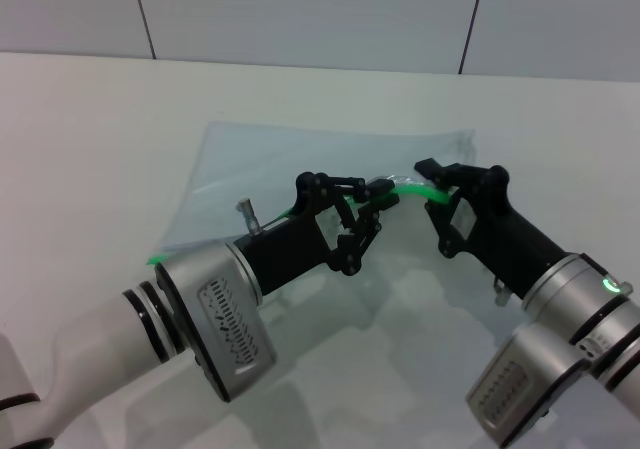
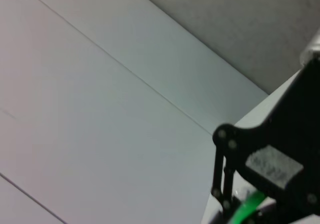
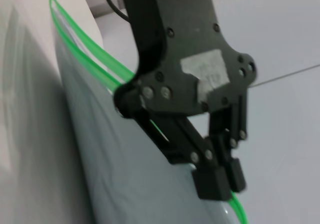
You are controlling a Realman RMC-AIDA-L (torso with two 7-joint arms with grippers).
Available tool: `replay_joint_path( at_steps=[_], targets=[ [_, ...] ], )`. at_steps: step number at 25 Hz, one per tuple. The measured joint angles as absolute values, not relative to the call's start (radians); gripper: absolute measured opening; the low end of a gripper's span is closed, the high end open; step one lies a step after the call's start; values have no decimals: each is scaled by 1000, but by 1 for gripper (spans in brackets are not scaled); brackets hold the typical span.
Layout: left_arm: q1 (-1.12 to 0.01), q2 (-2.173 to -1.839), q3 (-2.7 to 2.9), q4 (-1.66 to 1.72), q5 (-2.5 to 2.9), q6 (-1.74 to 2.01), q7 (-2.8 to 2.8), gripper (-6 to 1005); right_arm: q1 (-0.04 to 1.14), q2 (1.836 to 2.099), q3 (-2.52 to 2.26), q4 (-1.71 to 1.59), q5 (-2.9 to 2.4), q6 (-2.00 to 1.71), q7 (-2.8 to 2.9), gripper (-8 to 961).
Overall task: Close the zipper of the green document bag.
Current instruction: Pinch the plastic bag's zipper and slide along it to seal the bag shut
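The green document bag [image 1: 300, 154] lies flat on the white table, its near long edge lifted between my two grippers. The zipper [image 1: 415, 191] shows as a bright green strip along that edge. My left gripper [image 1: 378, 201] is shut on the strip near the bag's right end. In the right wrist view its fingers [image 3: 220, 176] pinch the zipper [image 3: 85, 54], and behind them the two green tracks run apart. My right gripper [image 1: 437, 191] holds the strip's right end, close to the left one. A bit of the zipper [image 2: 247, 206] shows in the left wrist view.
The white table [image 1: 90, 139] stretches around the bag, with a pale panelled wall [image 1: 300, 9] behind its far edge. The strip's left end [image 1: 157, 260] rests on the table beside my left forearm.
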State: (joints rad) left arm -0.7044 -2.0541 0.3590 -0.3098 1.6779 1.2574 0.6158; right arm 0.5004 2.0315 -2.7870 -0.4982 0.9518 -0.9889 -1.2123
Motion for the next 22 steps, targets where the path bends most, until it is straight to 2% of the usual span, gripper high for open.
replay_joint_path(
  at_steps=[22],
  targets=[
    [-666,-2049,274,-301,1672,1250,623,79,487,2028,-2777,-343,956,-1144,-991,168]
  ],
)
